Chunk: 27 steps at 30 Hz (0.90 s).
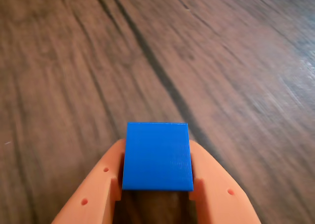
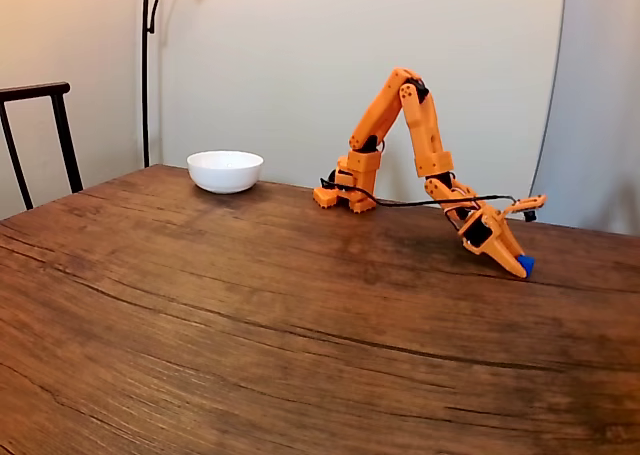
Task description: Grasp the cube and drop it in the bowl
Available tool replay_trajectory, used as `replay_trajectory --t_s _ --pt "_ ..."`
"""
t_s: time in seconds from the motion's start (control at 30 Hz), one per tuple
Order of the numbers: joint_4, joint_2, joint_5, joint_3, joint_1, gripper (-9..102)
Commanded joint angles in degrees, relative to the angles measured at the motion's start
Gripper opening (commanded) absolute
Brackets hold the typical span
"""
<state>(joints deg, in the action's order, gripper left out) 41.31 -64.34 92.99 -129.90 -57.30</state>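
Observation:
The bright blue cube (image 1: pixel 157 156) sits squeezed between the two orange fingers of my gripper (image 1: pixel 156 165) at the bottom of the wrist view, just above the wood table. In the fixed view the orange arm reaches down to the right, and the gripper (image 2: pixel 521 264) holds the cube (image 2: pixel 526 265) at its tip, at or barely off the tabletop. The white bowl (image 2: pixel 225 171) stands far off at the back left of the table, well apart from the arm.
The arm's base (image 2: pixel 343 197) is at the back middle of the dark wood table (image 2: pixel 250 315). A black chair (image 2: pixel 40 135) stands at the left edge, and a lamp pole (image 2: pixel 146 70) rises behind the bowl. A black cable runs along the arm.

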Motion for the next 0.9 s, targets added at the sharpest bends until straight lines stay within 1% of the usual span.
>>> replay_trajectory --t_s 0.0,0.13,0.2,0.37,0.53,0.87 --pt "0.00 -3.08 0.44 2.02 1.58 1" --pt "-0.35 -8.44 3.52 1.05 4.31 1" --pt "-3.96 -11.51 4.66 1.32 6.24 1" --pt "-20.83 -22.41 5.71 2.11 10.81 1" --pt "-36.21 -34.98 10.46 3.08 15.56 1" --pt "-71.54 -56.34 15.64 10.46 23.91 1"
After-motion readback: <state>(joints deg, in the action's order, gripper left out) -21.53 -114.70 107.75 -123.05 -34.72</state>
